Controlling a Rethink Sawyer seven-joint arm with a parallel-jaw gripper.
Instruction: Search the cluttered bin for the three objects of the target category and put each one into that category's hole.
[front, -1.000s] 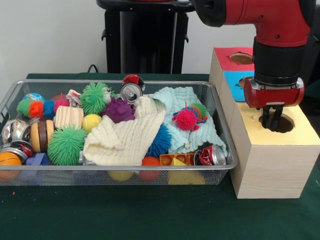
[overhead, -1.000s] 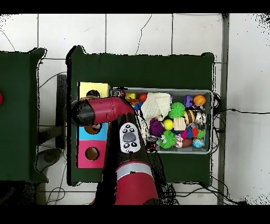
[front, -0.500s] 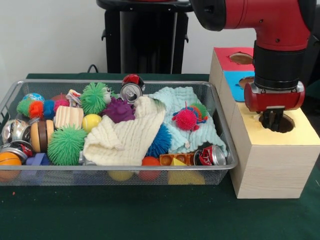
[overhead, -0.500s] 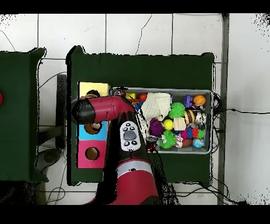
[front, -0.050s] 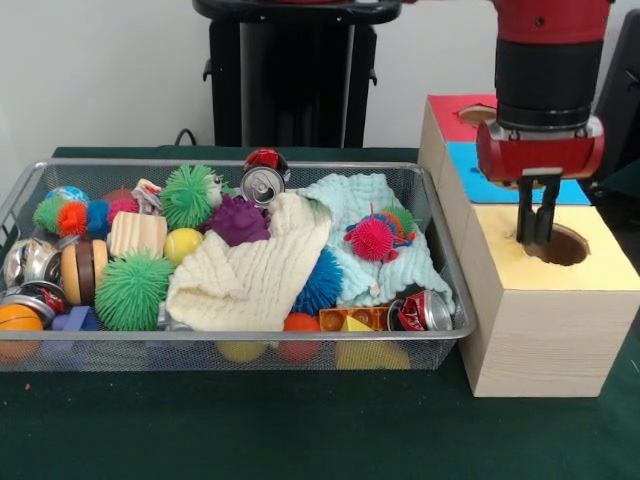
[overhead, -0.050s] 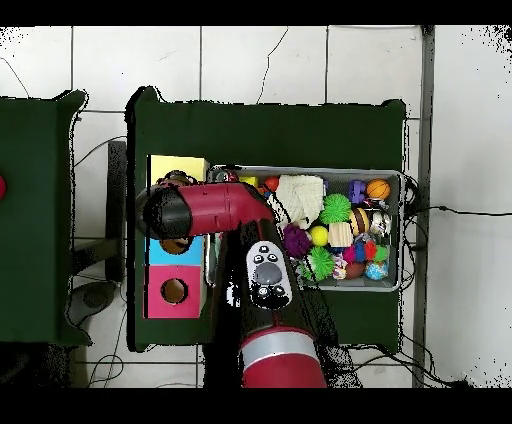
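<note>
The gripper (front, -0.050s: 537, 238) hangs with its tips just above the near rim of the hole (front, -0.050s: 556, 245) in the yellow top of the wooden box (front, -0.050s: 540, 320). Its two dark fingers (front, -0.050s: 525, 212) stand close together with only a thin slit between them, and nothing shows in that slit, so it reads as narrow and empty. The overhead view hides the gripper under the red arm (overhead, -0.050s: 205, 208).

Judging from this, the step in hand is lifting the closed gripper out of the yellow hole, and any return to the wire bin (front, -0.050s: 440, 245) for another object comes later. Which category the yellow hole takes cannot be read from the pictures, so the target itself is a guess. Well off to the side of the gripper and lower, candidates lie in the clutter: a crushed red can (front, -0.050s: 425, 311) nearest to it against the bin's corner, a pink spiky ball (front, -0.050s: 372, 238) on the pale blue cloth (front, -0.050s: 360, 200), a second can (front, -0.050s: 262, 184) further off, and a green spiky ball (front, -0.050s: 133, 290) far across.

To do it well, the arm should rise straight up until the tips clear the box top before travelling sideways, since the bin's wire rim stands just beside the box. The fingers should spread wide during the crossing, not over the pile. The descent should be vertical over an object with free space on both sides; the cream cloth (front, -0.050s: 250, 270) could snag a tip
</note>
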